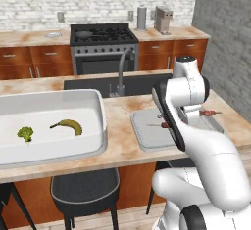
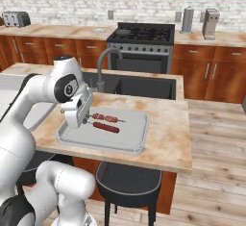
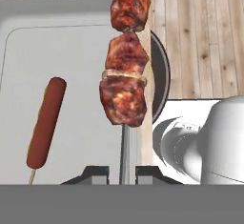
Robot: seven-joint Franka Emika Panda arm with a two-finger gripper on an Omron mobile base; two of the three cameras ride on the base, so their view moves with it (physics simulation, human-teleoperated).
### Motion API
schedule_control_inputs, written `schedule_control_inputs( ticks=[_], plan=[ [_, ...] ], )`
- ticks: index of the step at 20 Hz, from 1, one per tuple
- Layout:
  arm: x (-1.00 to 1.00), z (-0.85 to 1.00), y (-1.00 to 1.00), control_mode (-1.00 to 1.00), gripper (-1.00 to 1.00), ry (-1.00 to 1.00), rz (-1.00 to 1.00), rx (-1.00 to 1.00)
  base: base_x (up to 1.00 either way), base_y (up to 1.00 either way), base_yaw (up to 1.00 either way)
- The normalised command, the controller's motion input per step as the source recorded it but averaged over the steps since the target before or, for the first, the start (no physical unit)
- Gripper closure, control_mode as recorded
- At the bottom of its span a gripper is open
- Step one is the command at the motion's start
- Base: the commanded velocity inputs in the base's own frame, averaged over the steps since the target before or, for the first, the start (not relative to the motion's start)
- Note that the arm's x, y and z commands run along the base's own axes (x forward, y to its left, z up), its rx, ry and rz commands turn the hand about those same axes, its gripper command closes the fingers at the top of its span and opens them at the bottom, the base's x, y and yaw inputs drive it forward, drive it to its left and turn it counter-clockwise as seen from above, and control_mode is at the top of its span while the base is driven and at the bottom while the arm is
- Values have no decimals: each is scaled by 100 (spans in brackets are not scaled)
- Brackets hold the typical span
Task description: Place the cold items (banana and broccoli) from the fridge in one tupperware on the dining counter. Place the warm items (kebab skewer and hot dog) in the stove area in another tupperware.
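1. Hand view: gripper [image 3: 123, 170] is clamped tight on the stick of the brown grilled-meat kebab skewer [image 3: 126, 75], meat ahead of the fingertips.
2. Lower over the shallow light grey rectangular tray [image 3: 71, 89] and release beside the red-brown hot dog [image 3: 45, 123].

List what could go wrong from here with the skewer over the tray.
The gripper pinches only the thin bare stick end of the kebab skewer, so the heavy meat could swing or slip. In the hand view the meat hangs along the edge of the grey tray; released badly, it could land partly outside it. It could also knock the hot dog.
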Motion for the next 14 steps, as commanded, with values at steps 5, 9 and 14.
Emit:
schedule_control_inputs(
  ticks=[5,9,14],
  plan=[
    [38,-34,0,-100,100,8,0,0,0,0,0],
    [9,-39,0,-100,100,0,0,2,0,0,0],
    [1,-36,0,-100,100,0,0,2,0,0,0]
  ],
)
